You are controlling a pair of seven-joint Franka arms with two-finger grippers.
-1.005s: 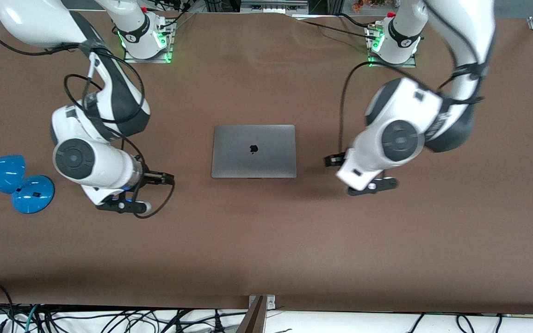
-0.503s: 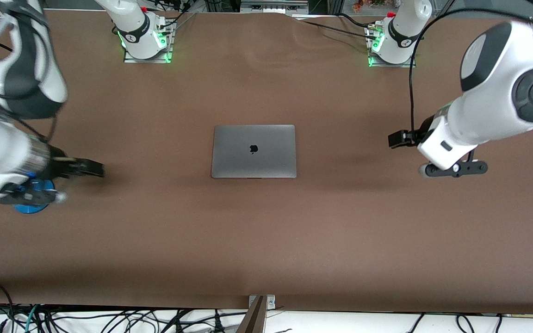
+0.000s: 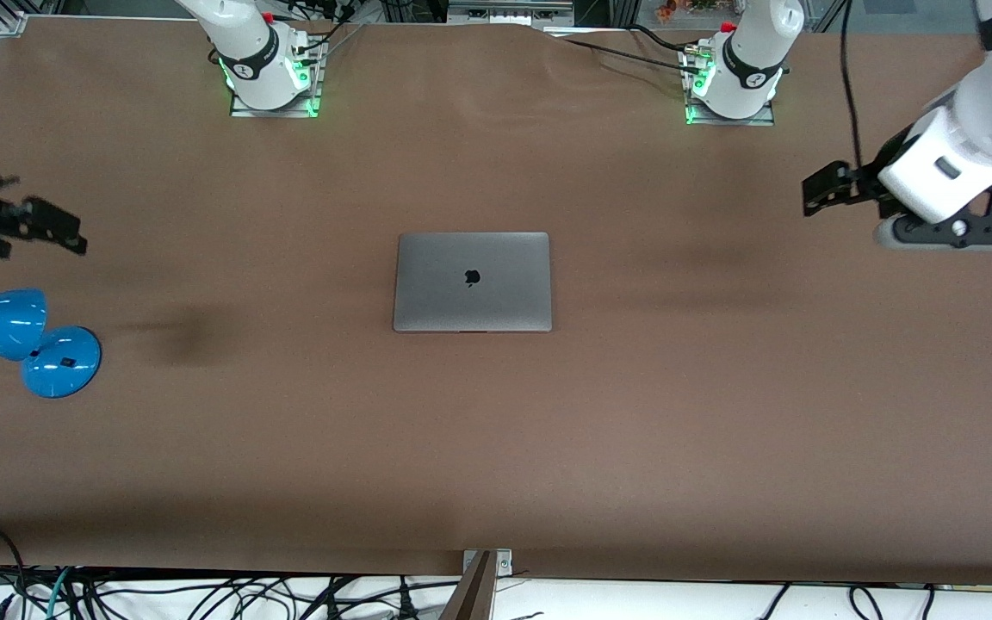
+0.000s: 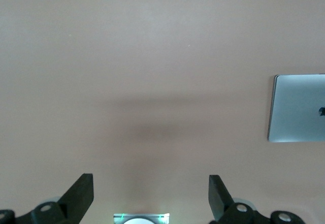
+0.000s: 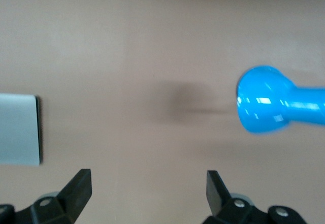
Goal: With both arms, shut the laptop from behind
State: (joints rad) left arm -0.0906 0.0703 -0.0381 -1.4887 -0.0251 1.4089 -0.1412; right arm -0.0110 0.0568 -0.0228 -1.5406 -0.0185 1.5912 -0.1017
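The grey laptop [image 3: 472, 282] lies shut and flat in the middle of the brown table [image 3: 496, 448], its apple logo up. It also shows in the left wrist view [image 4: 297, 107] and the right wrist view [image 5: 18, 130]. My left gripper [image 3: 823, 189] is up in the air over bare table toward the left arm's end, well apart from the laptop, open and empty [image 4: 150, 188]. My right gripper [image 3: 61, 228] is up over bare table, between the laptop and the blue lamp, open and empty [image 5: 147, 181].
A blue desk lamp [image 3: 22, 336] lies on the table at the right arm's end, nearer the front camera than my right gripper; its head shows in the right wrist view [image 5: 264, 99]. The two green-lit bases [image 3: 272, 82] stand along the table's back edge.
Both arms have swung up and outward, away from the laptop, toward their own ends of the table. The laptop has not moved and stays shut.
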